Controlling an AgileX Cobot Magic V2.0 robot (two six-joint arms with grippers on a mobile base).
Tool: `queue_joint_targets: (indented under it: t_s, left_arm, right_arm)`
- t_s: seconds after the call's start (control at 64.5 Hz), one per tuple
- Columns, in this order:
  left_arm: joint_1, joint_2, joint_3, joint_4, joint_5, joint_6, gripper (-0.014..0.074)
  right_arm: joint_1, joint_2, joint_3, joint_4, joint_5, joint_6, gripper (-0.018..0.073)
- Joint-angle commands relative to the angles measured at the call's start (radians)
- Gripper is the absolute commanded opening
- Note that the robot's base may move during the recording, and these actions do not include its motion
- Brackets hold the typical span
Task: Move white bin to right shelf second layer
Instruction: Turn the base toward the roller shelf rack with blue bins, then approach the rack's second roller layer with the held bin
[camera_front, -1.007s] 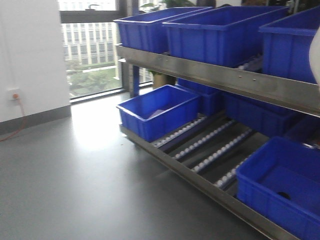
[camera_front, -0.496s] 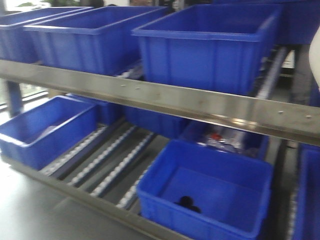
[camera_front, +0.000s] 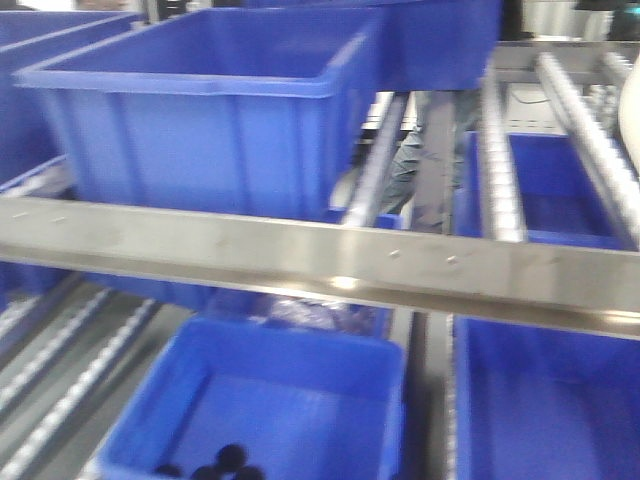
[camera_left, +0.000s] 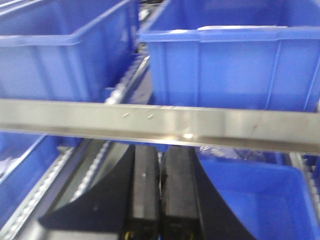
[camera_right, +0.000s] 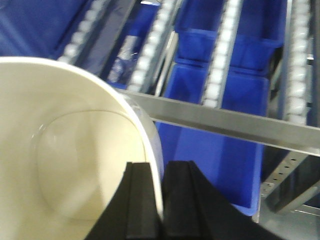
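The white bin (camera_right: 65, 150) fills the lower left of the right wrist view, with its cream inside showing. My right gripper (camera_right: 161, 170) is shut on its rim, one finger inside the wall and one outside. The bin hangs in front of and above a shelf level of white roller rails (camera_right: 220, 55) behind a steel front beam (camera_right: 225, 122). In the front view the same rails (camera_front: 500, 150) run back at the upper right. My left gripper (camera_left: 161, 150) is shut on nothing, low in front of the rack's beam (camera_left: 150, 120).
Large blue crates (camera_front: 200, 130) stand on the upper roller level to the left. More blue crates (camera_front: 270, 410) sit on the level below, one holding small dark items. Two crates (camera_left: 235, 65) sit just behind the beam in the left wrist view.
The front view has swept right along the rack and come closer. The window and floor have left the view, and the steel beam now crosses the middle.
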Motion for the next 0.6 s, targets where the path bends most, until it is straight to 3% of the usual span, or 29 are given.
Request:
queue_joint_targets:
  t_s: [0.0,0.589]
  left_arm:
    - [-0.004,-0.016,0.037,-0.006,-0.085,-0.005,0.0085]
    - [-0.004,-0.016,0.037,-0.006,-0.085,-0.005,0.0085]
  right_arm:
    - [-0.007,0.008,-0.029,0.001,-0.091,-0.002,0.0087]
    - [-0.007,0.008,-0.029,0.001,-0.091,-0.002,0.0087]
